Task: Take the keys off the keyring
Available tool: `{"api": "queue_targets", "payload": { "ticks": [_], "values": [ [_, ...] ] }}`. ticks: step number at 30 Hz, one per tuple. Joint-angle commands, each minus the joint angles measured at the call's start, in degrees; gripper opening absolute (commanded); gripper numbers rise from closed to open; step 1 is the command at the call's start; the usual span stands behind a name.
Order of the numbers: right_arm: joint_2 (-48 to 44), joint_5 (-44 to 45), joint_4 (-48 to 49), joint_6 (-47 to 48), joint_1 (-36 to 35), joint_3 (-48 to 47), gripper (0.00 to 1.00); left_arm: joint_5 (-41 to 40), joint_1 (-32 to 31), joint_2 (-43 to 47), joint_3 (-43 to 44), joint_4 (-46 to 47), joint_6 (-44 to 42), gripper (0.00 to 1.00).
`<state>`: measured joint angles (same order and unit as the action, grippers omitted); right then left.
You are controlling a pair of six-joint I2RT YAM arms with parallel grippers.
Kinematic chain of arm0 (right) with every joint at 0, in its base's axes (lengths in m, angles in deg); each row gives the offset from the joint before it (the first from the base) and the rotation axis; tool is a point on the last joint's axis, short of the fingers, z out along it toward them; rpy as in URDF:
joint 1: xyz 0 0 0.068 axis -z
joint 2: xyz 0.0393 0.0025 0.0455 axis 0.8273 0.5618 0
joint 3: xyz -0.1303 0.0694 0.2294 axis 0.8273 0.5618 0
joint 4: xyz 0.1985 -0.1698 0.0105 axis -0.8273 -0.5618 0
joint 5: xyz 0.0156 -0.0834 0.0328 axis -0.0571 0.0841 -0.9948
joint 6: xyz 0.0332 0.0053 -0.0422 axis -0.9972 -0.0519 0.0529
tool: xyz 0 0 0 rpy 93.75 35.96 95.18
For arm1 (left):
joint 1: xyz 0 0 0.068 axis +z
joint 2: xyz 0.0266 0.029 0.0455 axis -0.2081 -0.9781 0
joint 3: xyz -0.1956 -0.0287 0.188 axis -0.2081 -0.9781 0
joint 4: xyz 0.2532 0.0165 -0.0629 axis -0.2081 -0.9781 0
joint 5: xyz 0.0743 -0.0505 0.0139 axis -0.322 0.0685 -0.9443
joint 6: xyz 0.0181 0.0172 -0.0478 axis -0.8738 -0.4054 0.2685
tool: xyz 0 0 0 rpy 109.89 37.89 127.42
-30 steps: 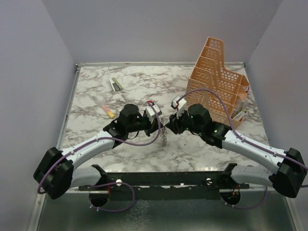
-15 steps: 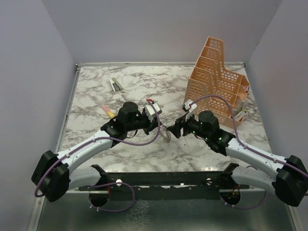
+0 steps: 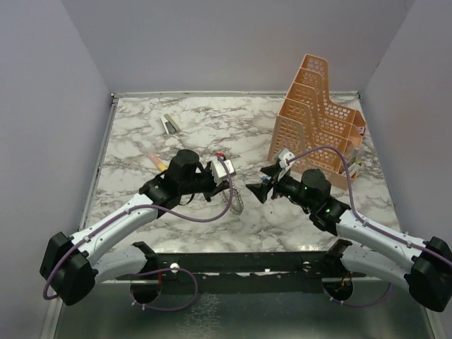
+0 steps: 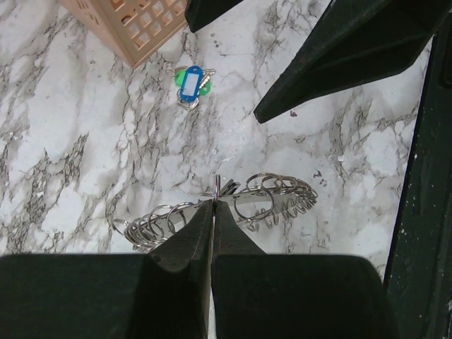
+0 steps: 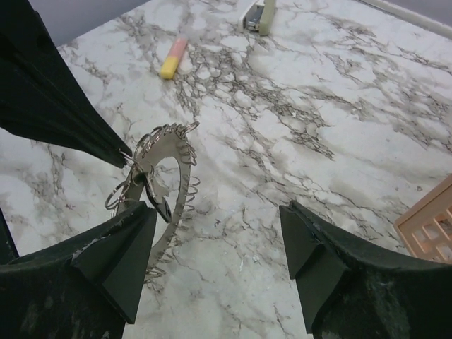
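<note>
**Marble surface, keyring held on edge**

Marble-patterned surface [image 3: 141, 212], white with grey veins, fills the floor of a booth with plain pale walls [image 3: 212, 42]. An orange plastic rack [image 3: 318, 120] stands at the far right. A yellow and pink marker [image 5: 173, 58] and a stapler [image 5: 258, 15] lie far left.

From above, the keyring is a small silvery blur between the 2 arms, and neither tool's grip can be read there. The left wrist view settles it: the left tool [image 4: 213, 203] is pressed together, pinching the keyring [image 5: 161, 145] at its rim. Small rings [image 4: 282, 205] fan out to either side. The right wrist view shows the ring standing on edge, with the right tool [image 5: 219, 226] spread wide just beside it and not touching. Whether the ring's lower edge meets the surface is unclear. A blue-green tag [image 4: 189, 80] near the rack's corner shows clearly only in the left wrist view.
</note>
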<state>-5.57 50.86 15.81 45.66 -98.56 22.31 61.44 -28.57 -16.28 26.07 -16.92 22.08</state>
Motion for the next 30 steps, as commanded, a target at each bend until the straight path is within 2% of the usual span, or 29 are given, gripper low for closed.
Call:
{"api": "queue_targets", "payload": {
  "ticks": [1, 6, 13, 22, 30],
  "values": [
    [0.1, -7.3, -0.1, 6.2, 0.0, 1.3, 0.79, 3.9, 0.2, 2.3, 1.3, -1.9, -3.6, 0.00],
    [1.2, -12.4, 5.6, 8.6, 0.0, 5.7, 0.76, 6.1, 0.2, 4.1, 1.6, -3.0, -4.1, 0.00],
    [6.8, -21.5, 10.6, 9.4, 0.0, 5.6, 0.75, 9.6, 0.1, 4.4, 1.4, -2.0, -3.1, 0.00],
    [12.1, -27.3, 22.0, 6.2, 0.0, 6.2, 0.75, 13.0, 0.1, 2.6, 0.9, 0.9, -0.9, 0.00],
    [16.1, -28.5, 26.7, 4.9, 0.0, 6.2, 0.74, 13.5, 0.1, 1.7, 0.7, 2.5, 0.1, 0.00]
  ]
}}
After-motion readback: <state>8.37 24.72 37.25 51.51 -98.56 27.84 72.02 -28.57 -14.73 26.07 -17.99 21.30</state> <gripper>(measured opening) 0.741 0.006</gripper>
